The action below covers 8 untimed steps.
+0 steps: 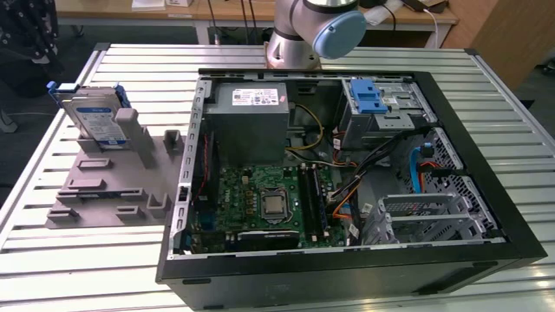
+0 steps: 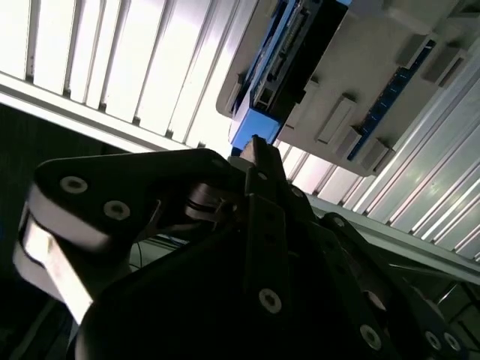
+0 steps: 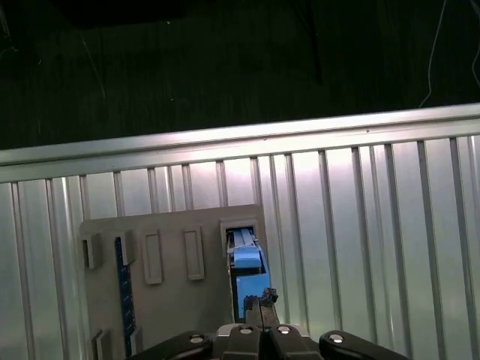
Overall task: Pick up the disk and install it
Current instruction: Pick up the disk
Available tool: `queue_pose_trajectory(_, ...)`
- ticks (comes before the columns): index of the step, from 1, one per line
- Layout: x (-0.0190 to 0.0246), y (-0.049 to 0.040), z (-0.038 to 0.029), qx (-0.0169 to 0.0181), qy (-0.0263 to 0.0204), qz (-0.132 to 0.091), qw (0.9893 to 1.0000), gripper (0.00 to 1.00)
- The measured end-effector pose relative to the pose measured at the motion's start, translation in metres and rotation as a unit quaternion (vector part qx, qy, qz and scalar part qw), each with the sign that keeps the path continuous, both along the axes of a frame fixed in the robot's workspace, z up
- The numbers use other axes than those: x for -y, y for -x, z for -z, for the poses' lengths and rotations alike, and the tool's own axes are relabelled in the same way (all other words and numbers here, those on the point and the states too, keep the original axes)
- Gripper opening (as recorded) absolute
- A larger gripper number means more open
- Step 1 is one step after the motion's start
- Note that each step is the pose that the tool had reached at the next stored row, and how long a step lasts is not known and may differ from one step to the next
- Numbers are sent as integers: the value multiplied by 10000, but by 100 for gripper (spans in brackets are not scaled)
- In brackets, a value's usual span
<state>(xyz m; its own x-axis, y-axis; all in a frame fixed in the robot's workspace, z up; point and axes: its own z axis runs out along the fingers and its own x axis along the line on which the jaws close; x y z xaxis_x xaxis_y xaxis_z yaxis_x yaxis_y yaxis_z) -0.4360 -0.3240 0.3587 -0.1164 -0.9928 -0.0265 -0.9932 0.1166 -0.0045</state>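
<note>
The slatted metal table (image 1: 61, 266) carries one open black computer case (image 1: 329, 281), lying on its side towards the exterior view's right. Inside it are one big grey power-supply box (image 1: 247, 123) with a white sticker, one green motherboard (image 1: 260, 201) just beside it, and two metal cages: one drive cage (image 1: 381, 110) with a blue latch at the far end and one perforated cage (image 1: 425, 211) at the near end. Loose orange, yellow and blue cables run between them. Right beside the case, towards the exterior view's left, lies one flat grey holder (image 1: 100, 192) with several raised slots. The single disk (image 1: 93, 116) stands upright on edge in the holder's far slot and leans on a grey post, outside the case. It is flat, silver and rectangular, its white-and-blue label faces the exterior camera, and blue plastic rails run along its sides. In the first wrist view a thin blue strip (image 3: 120, 289) sits in another slot of the holder. In both wrist views the one gripper (image 3: 259, 300) hangs near the disk's upper edge without touching it, its fingers (image 2: 255, 150) drawn together with nothing between them.
</note>
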Motion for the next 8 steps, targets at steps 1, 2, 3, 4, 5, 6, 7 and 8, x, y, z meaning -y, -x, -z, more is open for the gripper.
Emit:
queue_pose_trajectory(1,0,0,0,0,0,0,10000,17)
queue_pose_trajectory(2,0,0,0,0,0,0,10000,17)
queue_pose_trajectory(3,0,0,0,0,0,0,10000,23)
queue_pose_trajectory(4,0,0,0,0,-1,0,10000,23)
queue_pose_trajectory(5,0,0,1,-1,-1,-6,10000,29)
queue_pose_trajectory(6,1,0,4,-6,-1,-29,10000,29)
queue_pose_trajectory(7,1,-5,43,-52,-1,-207,9998,53)
queue_pose_trajectory(8,1,-8,62,-62,-1,-219,9997,53)
